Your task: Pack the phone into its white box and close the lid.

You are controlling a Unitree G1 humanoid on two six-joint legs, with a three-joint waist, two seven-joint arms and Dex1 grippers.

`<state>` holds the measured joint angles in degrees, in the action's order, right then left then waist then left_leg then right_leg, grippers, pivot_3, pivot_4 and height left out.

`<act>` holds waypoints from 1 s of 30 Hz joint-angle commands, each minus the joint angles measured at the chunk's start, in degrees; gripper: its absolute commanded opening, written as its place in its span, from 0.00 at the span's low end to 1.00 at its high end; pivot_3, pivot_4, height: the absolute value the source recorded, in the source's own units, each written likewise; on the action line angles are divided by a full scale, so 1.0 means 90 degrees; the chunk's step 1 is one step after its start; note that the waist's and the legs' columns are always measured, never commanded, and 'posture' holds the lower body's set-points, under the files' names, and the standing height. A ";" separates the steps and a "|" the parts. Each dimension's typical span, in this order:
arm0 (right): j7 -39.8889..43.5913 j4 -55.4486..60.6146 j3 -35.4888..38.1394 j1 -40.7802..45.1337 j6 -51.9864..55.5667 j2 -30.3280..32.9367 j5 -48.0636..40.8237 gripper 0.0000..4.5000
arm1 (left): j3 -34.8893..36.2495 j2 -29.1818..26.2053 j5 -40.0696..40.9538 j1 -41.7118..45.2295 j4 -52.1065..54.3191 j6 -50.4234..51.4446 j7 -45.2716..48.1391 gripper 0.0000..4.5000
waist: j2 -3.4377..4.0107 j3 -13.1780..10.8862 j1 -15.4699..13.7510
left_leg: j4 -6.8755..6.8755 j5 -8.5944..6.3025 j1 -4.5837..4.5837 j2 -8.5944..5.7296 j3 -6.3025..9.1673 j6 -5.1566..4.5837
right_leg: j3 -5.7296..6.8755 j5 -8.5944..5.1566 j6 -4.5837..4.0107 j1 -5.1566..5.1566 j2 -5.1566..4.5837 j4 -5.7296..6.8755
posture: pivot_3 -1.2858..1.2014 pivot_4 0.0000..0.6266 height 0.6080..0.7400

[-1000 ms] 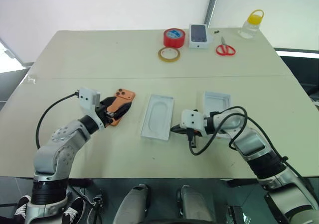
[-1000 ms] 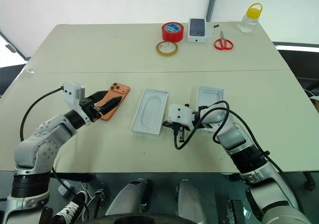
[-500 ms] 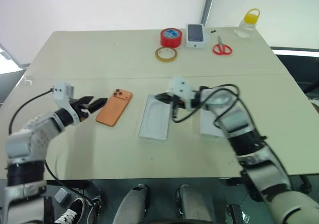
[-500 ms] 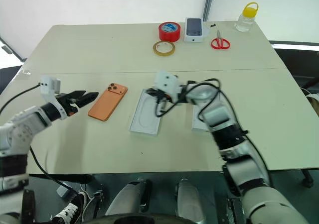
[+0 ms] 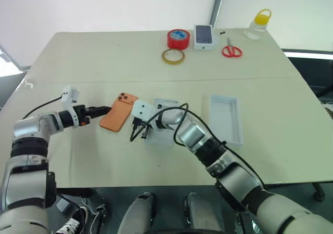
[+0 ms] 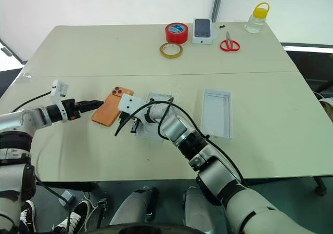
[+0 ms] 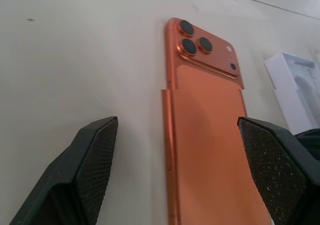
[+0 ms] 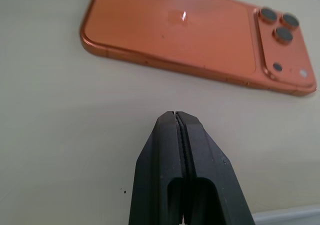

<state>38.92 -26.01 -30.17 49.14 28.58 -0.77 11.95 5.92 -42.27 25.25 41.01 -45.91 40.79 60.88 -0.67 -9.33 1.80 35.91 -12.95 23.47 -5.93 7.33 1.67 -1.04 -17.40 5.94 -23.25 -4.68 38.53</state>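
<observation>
Your phone lay flat on the desk, camera side up, between both grippers. The left gripper had its jaws apart at one end; the right gripper, jaws together, sat just beside its long edge. It was orange, with three dark lenses.

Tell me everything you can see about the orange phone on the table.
The phone is orange with rounded corners and a smooth, slightly glossy back. It lies flat on the table, back up, with three dark lenses at its far corner. Nothing touches it. The open left gripper is at its left side, the shut right gripper is near its right side, and a white insert lies further right.
</observation>
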 commanded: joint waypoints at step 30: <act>-0.0043 -0.0781 -0.0029 0.0524 -0.0130 -0.0433 0.0257 0.00 | -0.0358 0.0544 -0.0615 -0.0051 -0.0502 0.1346 0.1208 0.89 | 0.0047 0.0069 0.0060 | 0.0008 -0.0002 -0.0012 -0.0016 0.0009 -0.0004 | -0.0007 -0.0003 0.0005 0.0007 -0.0003 0.0028 | 0.52 0.24 1.00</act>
<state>38.48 -34.12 -30.50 53.47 28.31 -4.55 14.04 4.40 -39.27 20.70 42.64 -47.32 50.76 72.51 -0.25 -8.71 2.34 35.99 -12.96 23.36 -6.08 7.42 1.64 -1.10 -17.43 5.98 -23.19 -4.70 38.78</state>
